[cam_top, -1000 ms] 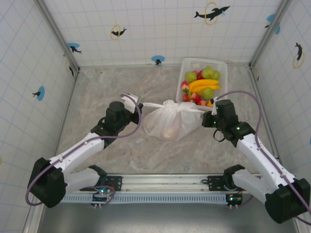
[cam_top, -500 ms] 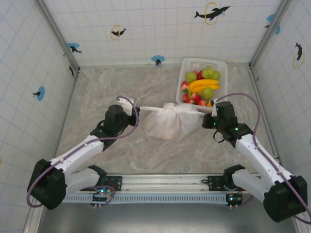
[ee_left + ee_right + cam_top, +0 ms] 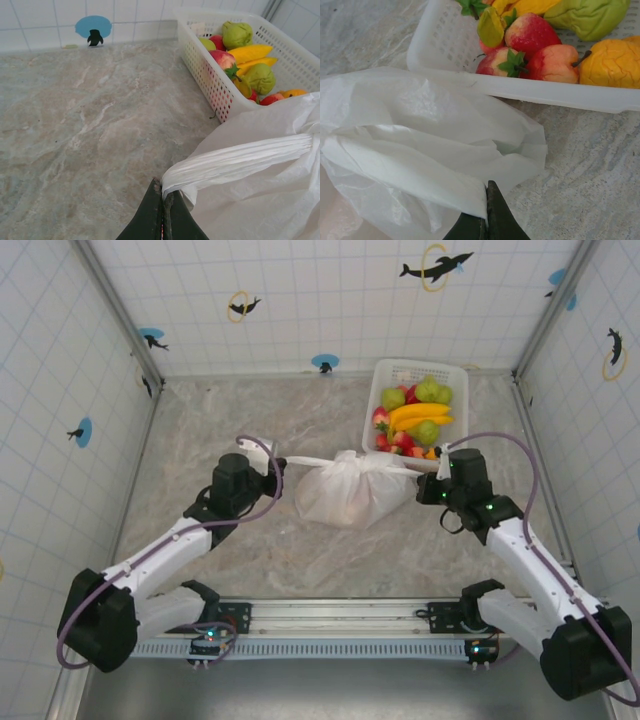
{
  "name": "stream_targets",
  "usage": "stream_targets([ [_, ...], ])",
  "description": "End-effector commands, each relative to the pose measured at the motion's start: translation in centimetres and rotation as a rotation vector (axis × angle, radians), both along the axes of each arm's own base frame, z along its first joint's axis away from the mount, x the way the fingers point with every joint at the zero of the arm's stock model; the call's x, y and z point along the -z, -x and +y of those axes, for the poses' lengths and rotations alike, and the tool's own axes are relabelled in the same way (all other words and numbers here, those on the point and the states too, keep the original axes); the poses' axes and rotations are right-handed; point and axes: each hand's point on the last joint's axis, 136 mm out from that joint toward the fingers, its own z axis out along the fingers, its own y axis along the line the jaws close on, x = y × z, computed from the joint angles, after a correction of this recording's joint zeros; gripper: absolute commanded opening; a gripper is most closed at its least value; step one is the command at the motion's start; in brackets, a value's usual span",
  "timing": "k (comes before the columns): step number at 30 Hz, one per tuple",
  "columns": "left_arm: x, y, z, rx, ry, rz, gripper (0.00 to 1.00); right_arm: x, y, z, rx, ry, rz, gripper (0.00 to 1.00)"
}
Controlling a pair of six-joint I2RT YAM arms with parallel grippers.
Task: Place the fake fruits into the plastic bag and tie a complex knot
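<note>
the handle loops are stretched taut to left and right. pulling wider could, i judge, tear the thin film or slide a loop out of its pinch. a knot drawn tight now would also shut out the fake fruits [image 3: 418, 415] lying in the white basket [image 3: 375, 390] at the far right. the left jaws are fully closed, pinching the left handle [image 3: 235, 160]. the right jaws are fully closed on a fold of the plastic bag [image 3: 345, 498], which sits mid-tabletop [image 3: 230, 420], just beside the basket's near end.
</note>
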Motion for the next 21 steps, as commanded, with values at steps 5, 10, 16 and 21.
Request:
stream_targets([
  [5,-6.1,-1.2,2.4,-0.093,-0.012,-0.15,0.0,-2.7,-0.6,-2.5,0.08,-0.008,-0.07,0.0],
  [10,-8.4,-1.1,2.9,-0.112,-0.005,-0.187,0.0,-4.6,-1.2,-3.3,0.113,-0.021,-0.114,0.0],
  [16,-6.5,-1.4,2.6,-0.109,-0.01,-0.147,0.0,-2.5,-1.0,-2.4,0.077,-0.048,-0.051,0.0],
  [21,-6.9,-1.0,1.6,-0.05,0.016,-0.153,0.12,-4.8,0.1,-0.4,-0.054,-0.117,-0.111,0.18],
])
